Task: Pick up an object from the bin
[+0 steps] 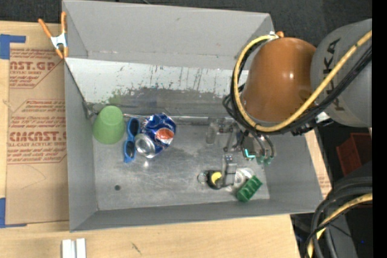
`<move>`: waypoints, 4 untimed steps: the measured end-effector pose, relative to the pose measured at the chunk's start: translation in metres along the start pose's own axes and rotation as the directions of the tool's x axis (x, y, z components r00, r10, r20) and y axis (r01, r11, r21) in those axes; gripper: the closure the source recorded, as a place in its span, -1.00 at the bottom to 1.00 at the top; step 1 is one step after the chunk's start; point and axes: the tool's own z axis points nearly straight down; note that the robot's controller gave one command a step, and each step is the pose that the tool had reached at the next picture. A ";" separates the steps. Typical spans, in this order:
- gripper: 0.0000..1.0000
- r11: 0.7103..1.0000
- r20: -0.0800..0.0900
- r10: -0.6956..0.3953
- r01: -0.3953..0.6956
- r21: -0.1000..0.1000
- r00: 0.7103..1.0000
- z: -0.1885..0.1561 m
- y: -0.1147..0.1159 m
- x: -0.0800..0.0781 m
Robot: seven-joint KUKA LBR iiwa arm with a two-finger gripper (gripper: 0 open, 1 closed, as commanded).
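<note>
**Q:** Camera view first: where in the grey bin do your fingers stand?

**A:** My fingers are down near the floor, toward the front wall, right of the middle as that view sees it. My orange cover hangs above and behind them and hides much of my wrist.

**Q:** Are they open or closed?

**A:** I cannot tell. I make out one metal upright by the floor, and the rest runs together with the shiny metal.

**Q:** What lies closest to them?

**A:** A small yellow and black thing lies just beside my fingers on the view's left, touching them or nearly so. I cannot tell whether it sits between them, so I will not call it held. On their other side, close by, is a pale clear thing. A green block lies just past that, a little nearer the front wall and tilted.

**Q:** And farther off?

**A:** Well apart from my fingers, to the view's left, lies a crushed blue can with red and white on it. A blue frame that looks like sunglasses lies against the can's far side from me. Beyond the frame, farthest from my fingers, is a green cup near the left wall. The floor between the can and my fingers is bare, scratched metal.
</note>
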 end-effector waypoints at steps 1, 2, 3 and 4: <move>-1.00 1.000 -0.001 0.008 -0.008 0.003 1.000 0.078 -0.087 -0.008; -1.00 0.978 0.002 -0.211 0.211 0.003 0.978 0.096 -0.152 0.006; -1.00 0.899 0.004 -0.438 0.438 0.001 0.899 0.096 -0.126 0.006; -1.00 0.780 0.013 -0.625 0.625 0.009 0.780 0.136 -0.120 0.007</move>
